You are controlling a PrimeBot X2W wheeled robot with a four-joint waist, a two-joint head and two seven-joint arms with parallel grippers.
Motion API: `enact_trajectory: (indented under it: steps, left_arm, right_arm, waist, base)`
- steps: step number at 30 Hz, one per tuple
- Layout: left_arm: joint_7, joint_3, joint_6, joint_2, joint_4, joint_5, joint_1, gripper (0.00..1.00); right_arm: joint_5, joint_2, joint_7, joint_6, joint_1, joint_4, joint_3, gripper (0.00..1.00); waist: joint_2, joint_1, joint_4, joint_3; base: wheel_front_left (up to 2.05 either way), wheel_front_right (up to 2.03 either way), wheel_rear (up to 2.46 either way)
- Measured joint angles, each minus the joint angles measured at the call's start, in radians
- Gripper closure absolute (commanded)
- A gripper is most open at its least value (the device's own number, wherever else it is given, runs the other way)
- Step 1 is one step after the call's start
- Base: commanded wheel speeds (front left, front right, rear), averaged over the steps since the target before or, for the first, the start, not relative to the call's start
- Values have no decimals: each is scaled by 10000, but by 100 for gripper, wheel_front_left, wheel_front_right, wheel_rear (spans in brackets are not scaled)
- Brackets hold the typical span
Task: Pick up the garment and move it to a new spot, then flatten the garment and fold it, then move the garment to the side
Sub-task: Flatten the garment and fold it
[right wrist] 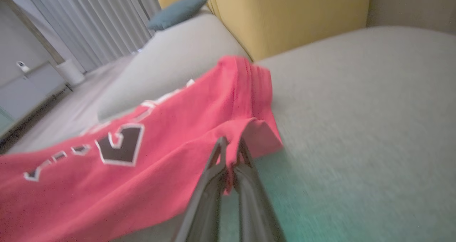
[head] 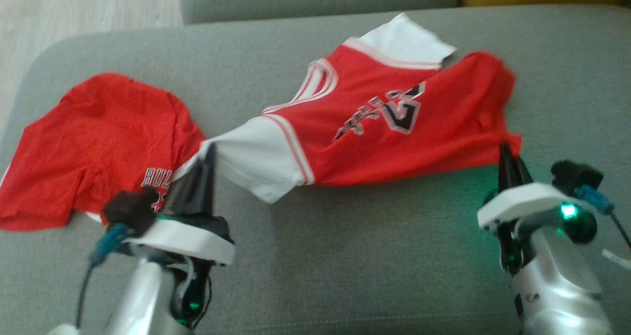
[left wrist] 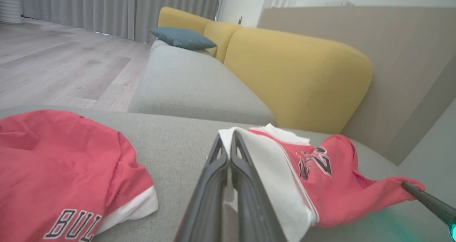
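Note:
The garment is a red jersey with white sleeves and a black number, stretched across the grey sofa seat. My left gripper is shut on its white sleeve at the near left corner. My right gripper is shut on the red hem corner at the near right. The cloth hangs slightly lifted between the two grips. In the left wrist view the right gripper's finger shows pinching the far corner of the garment.
A second red garment with white lettering lies crumpled on the left of the seat. A yellow backrest and a blue cushion stand beyond. Wood floor lies past the seat's left edge.

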Motion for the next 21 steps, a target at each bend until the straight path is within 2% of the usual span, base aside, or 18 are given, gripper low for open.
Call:
enact_trajectory:
  steps: [4,7,12,17,21]
  left_arm:
    - [-2,523,-12,-13,-418,-740,109,100]
    - [-2,742,-21,-21,-796,-1292,61,100]
    - [38,780,-44,-29,-1580,-2173,-544,100]
    - [393,876,389,-63,-2746,-3168,-1606,100]
    - [593,1032,1009,-84,-4080,-3787,-2049,100]
  right_arm:
    - [514,-6,48,0,257,-1766,571,100]
    - [765,-40,485,0,517,-3289,840,100]
    - [1114,-418,1168,0,649,-5956,1145,100]
    - [1168,-633,1549,0,620,-7914,874,100]
    - [1053,-554,1856,0,621,-9206,568,100]
  waist:
    - [0,0,-171,-422]
    - [0,0,-272,-760]
    - [0,0,-429,-1241]
    - [0,0,-571,-1572]
    - [0,0,-663,-1737]
  base:
    - [0,0,0]
    - [0,0,0]
    - [0,0,0]
    - [0,0,0]
    - [0,0,0]
